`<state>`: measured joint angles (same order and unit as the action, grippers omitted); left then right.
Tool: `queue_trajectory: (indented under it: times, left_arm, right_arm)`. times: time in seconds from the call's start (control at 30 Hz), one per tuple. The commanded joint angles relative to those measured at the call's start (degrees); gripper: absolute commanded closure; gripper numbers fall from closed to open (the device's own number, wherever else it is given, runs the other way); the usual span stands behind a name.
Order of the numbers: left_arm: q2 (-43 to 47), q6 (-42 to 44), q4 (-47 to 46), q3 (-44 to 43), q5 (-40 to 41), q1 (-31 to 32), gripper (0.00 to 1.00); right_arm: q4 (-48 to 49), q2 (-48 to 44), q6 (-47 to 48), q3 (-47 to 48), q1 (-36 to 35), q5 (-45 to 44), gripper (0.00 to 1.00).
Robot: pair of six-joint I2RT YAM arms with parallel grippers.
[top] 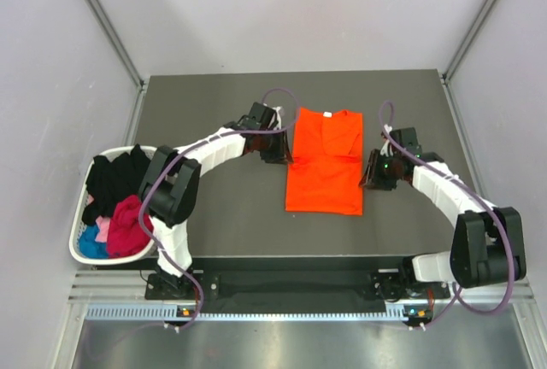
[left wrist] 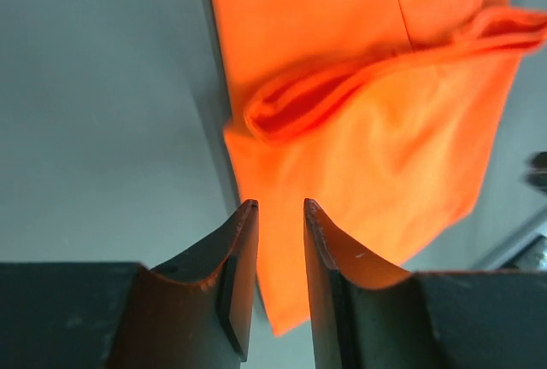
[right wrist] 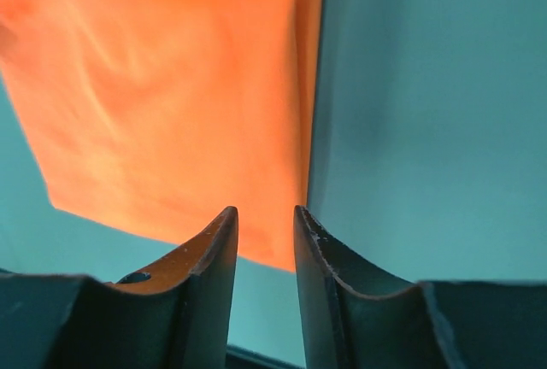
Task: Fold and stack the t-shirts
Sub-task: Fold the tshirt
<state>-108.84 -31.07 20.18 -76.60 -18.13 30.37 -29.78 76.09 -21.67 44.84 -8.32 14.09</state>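
Note:
An orange t-shirt (top: 325,160) lies flat in the middle of the dark table, its sleeves folded inward. My left gripper (top: 278,149) hovers at the shirt's left edge. In the left wrist view my left gripper (left wrist: 279,208) is open by a narrow gap and empty, just above the edge of the orange cloth (left wrist: 376,130) with its folded sleeve. My right gripper (top: 373,172) is at the shirt's right edge. In the right wrist view my right gripper (right wrist: 263,213) is also narrowly open and empty, over the lower corner of the orange cloth (right wrist: 171,104).
A white basket (top: 79,249) stands at the table's left edge and holds a black tee (top: 115,177), a magenta tee (top: 128,224) and blue cloth (top: 90,241). Grey walls enclose the table on three sides.

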Motion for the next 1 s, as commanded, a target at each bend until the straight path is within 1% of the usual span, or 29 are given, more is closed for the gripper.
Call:
queue_trajectory:
  times: [0.0,0.1,0.23,0.3,0.37,0.43,0.57,0.7,0.8,0.9,0.97]
  left_arm:
    - [-4.44,4.78,3.81,-4.25,2.05,-0.66,0.68]
    - [-7.08,6.02,4.07,-8.11,1.61,-1.01,0.68]
    - [-9.2,7.95,4.77,-10.59,1.17,-1.01,0.68]
    - [-9.72,9.09,5.13,-11.03,1.78,-1.01,0.67]
    - [-9.99,10.76,5.48,-11.64,3.35,-1.1,0.67]
    - [-10.34,11.9,5.57,-11.99,3.63,-1.19,0.66]
    - [-11.31,12.79,5.57,-13.66,2.31,-1.28,0.66]
    - [-12.18,13.4,4.33,-14.89,2.04,-1.28,0.68]
    - [-13.42,14.28,5.04,-16.56,1.7,-1.28,0.69]
    - [-14.82,14.63,5.3,-18.23,1.61,-1.28,0.71]
    - [-15.7,14.63,5.39,-19.02,1.17,-1.28,0.74]
  right_arm:
    - [1.21,3.34,4.44,6.56,2.16,-0.48,0.66]
    - [3.58,9.24,9.1,9.9,3.74,2.43,0.64]
    - [9.38,11.09,12.16,10.35,6.99,9.02,0.62]
    - [9.91,12.06,14.01,11.58,7.79,10.69,0.61]
    - [10.0,13.54,15.25,12.63,7.88,10.09,0.61]
    - [9.39,15.04,15.69,13.51,10.59,12.09,0.61]
    - [10.97,16.72,17.1,13.79,10.78,17.46,0.65]
    - [11.94,17.86,17.89,13.96,10.86,18.17,0.66]
    - [11.06,19.18,18.95,14.66,10.87,20.45,0.64]
    - [12.72,19.79,18.95,14.84,10.87,20.72,0.61]
    - [13.25,20.41,18.95,15.19,10.87,20.89,0.6]
